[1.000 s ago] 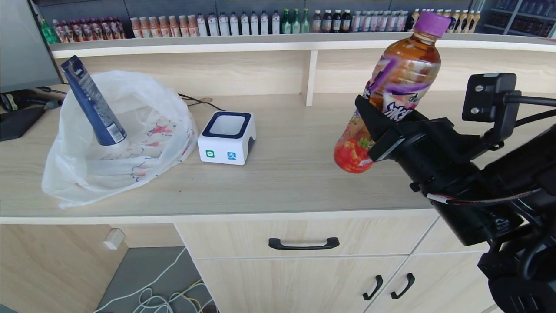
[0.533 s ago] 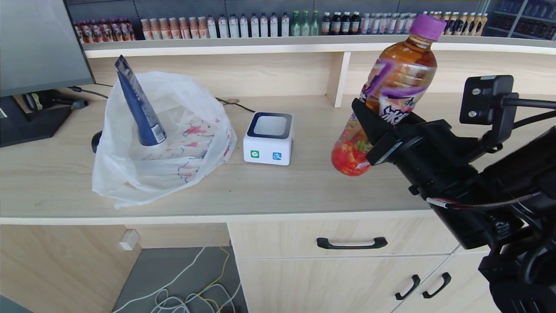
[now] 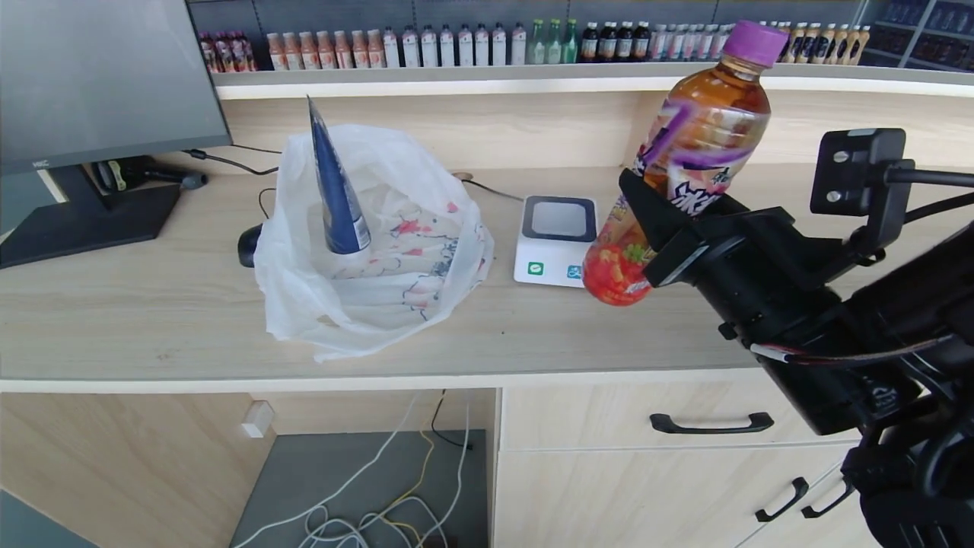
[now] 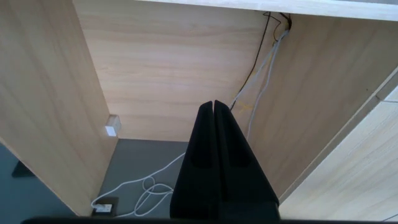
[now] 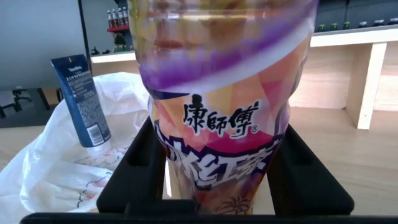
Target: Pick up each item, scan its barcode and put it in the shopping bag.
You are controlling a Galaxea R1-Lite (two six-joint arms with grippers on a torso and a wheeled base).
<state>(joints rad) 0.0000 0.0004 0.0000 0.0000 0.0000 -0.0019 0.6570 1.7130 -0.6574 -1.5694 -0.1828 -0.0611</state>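
Wooden counter (image 3: 152, 327) fills my head view, with a shelf of drinks (image 3: 487, 42) along the back wall. Since the earlier frames the whole picture has shifted, which is my camera moving left and not the things moving. The monitor (image 3: 99, 68) now shows large at the far left, and a dark mouse (image 3: 249, 245) lies just beside the shopping bag (image 3: 426, 281).

The bag stands open on the counter with the blue tube (image 3: 335, 198) upright inside it, cap end down. The white scanner (image 3: 555, 240) sits just beside the bag on the robot's right.

The right gripper (image 3: 653, 228) is clamped around the lower half of the bottle (image 3: 685, 152), which is tilted and clear of the counter, with its purple cap uppermost. A second ago a wide strip of bare counter showed between bottle and scanner. Now the bottle's base overlaps the scanner's near right corner in my head view — arm and bottle have moved left with the camera.

From the right wrist I see the bottle (image 5: 224, 124) between both fingers, with the bag (image 5: 56, 168) and tube (image 5: 84, 102) beyond.

The left gripper (image 4: 213, 107) hangs below the counter edge — fingers pressed together, holding nothing.
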